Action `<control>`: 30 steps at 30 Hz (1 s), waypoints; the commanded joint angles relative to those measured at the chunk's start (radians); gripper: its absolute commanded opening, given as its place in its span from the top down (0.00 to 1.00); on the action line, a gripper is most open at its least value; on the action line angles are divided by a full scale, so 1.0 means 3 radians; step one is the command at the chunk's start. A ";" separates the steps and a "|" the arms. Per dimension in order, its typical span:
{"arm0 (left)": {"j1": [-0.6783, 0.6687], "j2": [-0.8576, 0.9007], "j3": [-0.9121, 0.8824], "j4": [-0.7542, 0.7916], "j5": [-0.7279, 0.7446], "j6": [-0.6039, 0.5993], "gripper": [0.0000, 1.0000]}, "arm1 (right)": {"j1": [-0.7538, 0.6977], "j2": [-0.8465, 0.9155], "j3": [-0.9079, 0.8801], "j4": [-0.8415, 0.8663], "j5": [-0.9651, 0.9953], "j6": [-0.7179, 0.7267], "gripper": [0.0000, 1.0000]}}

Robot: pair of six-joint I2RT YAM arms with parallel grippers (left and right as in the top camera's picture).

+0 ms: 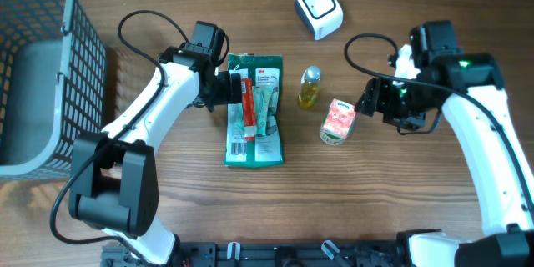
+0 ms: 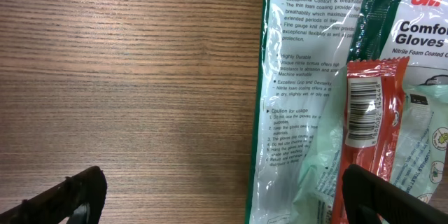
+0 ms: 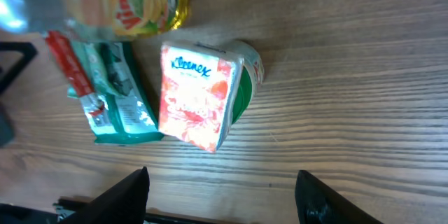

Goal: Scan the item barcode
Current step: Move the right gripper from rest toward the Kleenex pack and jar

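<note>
A white barcode scanner (image 1: 319, 8) stands at the back of the table. A green glove package (image 1: 254, 110) lies flat at the centre with a red packet (image 1: 248, 107) on top, whose barcode (image 2: 364, 112) faces up. My left gripper (image 1: 227, 88) is open and hovers low over the package's left edge (image 2: 308, 112); its fingertips (image 2: 77, 192) straddle the edge without touching. To the right, a Kleenex pack (image 1: 339, 118) leans on a round tub (image 3: 246, 77). My right gripper (image 1: 369, 100) is open just right of the Kleenex pack (image 3: 196, 98), with nothing between its fingers (image 3: 325, 199).
A small yellow oil bottle (image 1: 310, 86) stands between the glove package and the Kleenex pack. A grey wire basket (image 1: 37, 67) fills the far left. Bare wood lies in front of the items and around the scanner.
</note>
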 commanded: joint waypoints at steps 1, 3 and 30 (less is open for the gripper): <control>-0.0011 -0.0056 -0.0022 -0.0001 -0.0020 -0.0005 0.00 | 0.0081 0.0061 -0.0135 0.0163 -0.0013 0.0004 0.33; -0.0011 -0.0056 -0.0022 -0.0001 -0.0020 -0.0006 0.00 | 0.0163 0.0061 -0.0230 0.0295 -0.0022 0.0045 0.33; -0.0011 -0.0056 -0.0022 -0.0001 -0.0020 -0.0005 0.00 | 0.0299 0.0062 -0.0860 0.1058 0.0039 0.0381 0.58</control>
